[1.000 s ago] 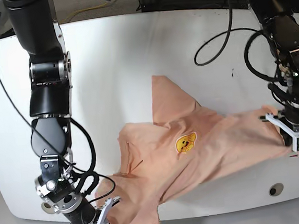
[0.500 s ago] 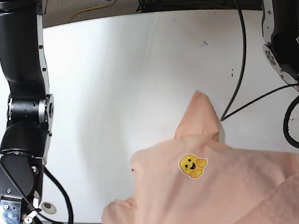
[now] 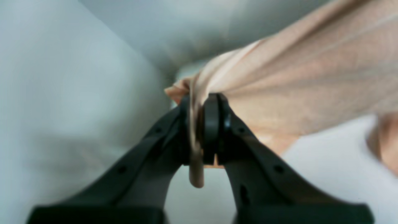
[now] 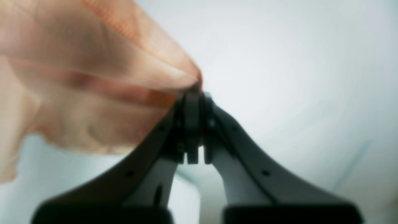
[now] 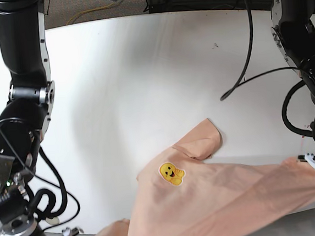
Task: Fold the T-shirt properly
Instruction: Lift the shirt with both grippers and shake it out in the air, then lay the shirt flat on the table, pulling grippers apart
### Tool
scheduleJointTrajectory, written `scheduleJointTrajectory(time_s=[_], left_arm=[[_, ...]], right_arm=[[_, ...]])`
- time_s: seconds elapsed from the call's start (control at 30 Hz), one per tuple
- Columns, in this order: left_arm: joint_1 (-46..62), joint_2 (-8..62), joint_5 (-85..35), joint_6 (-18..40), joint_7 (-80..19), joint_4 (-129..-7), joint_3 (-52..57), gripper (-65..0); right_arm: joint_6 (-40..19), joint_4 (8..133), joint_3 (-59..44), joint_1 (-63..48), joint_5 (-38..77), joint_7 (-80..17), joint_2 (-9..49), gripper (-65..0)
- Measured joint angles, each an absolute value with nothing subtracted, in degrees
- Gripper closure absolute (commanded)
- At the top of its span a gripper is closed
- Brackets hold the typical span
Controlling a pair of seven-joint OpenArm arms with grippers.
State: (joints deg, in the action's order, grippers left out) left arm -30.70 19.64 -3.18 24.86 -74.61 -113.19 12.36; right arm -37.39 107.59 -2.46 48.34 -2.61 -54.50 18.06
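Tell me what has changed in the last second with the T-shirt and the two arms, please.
The T-shirt was lifted higher, and its free sleeve, first spread toward the far side, now lies curled. Both arms drew back toward the near side. Unchanged: the left pincer and the right pincer stay shut on the fabric, nothing was released, and the yellow emblem faces up.

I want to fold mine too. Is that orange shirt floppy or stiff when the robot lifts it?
Probably floppy: the shirt sags and bunches into pleats where the left hand pinches it. Likely light too, since the right hand lifts it by one thin pinched edge. It looks thin, so it may slide and wrinkle when dragged.
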Motion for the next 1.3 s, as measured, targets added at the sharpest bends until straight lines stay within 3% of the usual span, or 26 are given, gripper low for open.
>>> scheduleJointTrajectory(time_s=[0.23,0.5,0.77,1.3], left_arm=[[-14.5,17.8,-3.8,30.7,-75.4,-113.3,12.2,-1.3],[-1.3,17.9,-3.7,32.2,-74.8,-113.2,12.7,-1.1],[7.0,18.2,-3.7,32.4,-74.1,-113.2,15.0,-1.1],[19.5,18.3,-3.4,32.4,-68.2,-112.9,16.7,-1.1]], right_arm=[[-37.3,115.1,-8.6,28.8,-2.9,-55.3,17.0,0.0],[-38.3,115.7,-18.7,12.1,-2.6,-55.0,10.9,0.0],[-40.6,115.7,-26.6,2.3,-2.6,-54.6,3.1,0.0],[-40.5,115.5,-34.4,-9.9,-2.8,-54.7,-6.0,0.0]])
